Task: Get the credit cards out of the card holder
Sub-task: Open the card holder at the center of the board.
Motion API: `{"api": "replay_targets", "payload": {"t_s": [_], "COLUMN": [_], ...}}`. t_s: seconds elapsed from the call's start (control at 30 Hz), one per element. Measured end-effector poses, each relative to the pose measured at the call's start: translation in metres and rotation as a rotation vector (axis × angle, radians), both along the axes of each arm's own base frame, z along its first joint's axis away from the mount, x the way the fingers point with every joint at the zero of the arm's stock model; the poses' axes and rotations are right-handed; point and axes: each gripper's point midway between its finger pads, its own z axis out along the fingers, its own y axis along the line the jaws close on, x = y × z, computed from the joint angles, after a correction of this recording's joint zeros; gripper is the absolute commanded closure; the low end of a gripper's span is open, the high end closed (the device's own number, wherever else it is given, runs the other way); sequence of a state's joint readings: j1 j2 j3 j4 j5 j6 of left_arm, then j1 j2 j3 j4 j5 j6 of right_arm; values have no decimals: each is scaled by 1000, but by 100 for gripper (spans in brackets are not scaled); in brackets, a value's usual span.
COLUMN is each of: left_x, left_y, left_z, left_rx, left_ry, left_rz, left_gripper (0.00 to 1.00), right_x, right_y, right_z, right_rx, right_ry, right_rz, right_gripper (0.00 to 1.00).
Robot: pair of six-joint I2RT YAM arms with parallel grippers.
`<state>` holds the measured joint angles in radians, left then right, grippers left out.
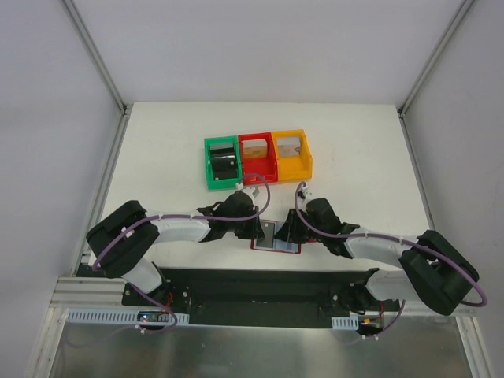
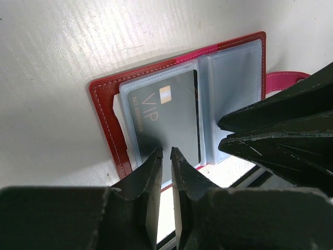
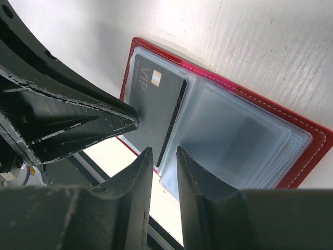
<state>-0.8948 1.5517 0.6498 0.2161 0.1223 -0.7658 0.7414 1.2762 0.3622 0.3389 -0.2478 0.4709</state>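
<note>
The card holder (image 1: 277,246), a dark-red wallet, lies open flat near the table's front edge, between my two grippers. In the left wrist view its red edge (image 2: 104,109) frames clear grey-blue sleeves, and its red tab strap (image 2: 283,80) sticks out on the right. A dark grey credit card (image 2: 166,112) marked VIP sits in the left sleeve; it also shows in the right wrist view (image 3: 156,104). The right sleeves (image 3: 244,135) look empty. My left gripper (image 2: 166,151) is almost shut, tips over the card's near edge, nothing between them. My right gripper (image 3: 164,150) is slightly open over the fold.
Green (image 1: 209,165), red (image 1: 257,172) and yellow (image 1: 293,167) bins stand in a row behind the wallet; a black block (image 1: 224,161) sits in the green one. The table's front edge and the black base plate (image 1: 260,287) lie just below the wallet.
</note>
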Motion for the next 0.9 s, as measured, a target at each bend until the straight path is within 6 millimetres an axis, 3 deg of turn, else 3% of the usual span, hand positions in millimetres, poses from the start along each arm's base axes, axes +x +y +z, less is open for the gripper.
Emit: {"api": "replay_targets", "payload": {"t_s": [0.43,0.6,0.9], "left_x": [-2,3,7], "left_y": [5,8,11], "left_z": [10,19,14], "left_rx": [4,-3,22], "left_ry": [-9,-39,-29], "left_rz": [5,17,21], "left_gripper": [78,78,81], "right_x": [3,3,4], "right_y": [0,1,2], "right_z": [-2,-2,0], "right_rx": [-1,1,7], "right_ry": [2,3,-1], "right_rz": [-21,-22,-23], "right_gripper": [67,65,61]}}
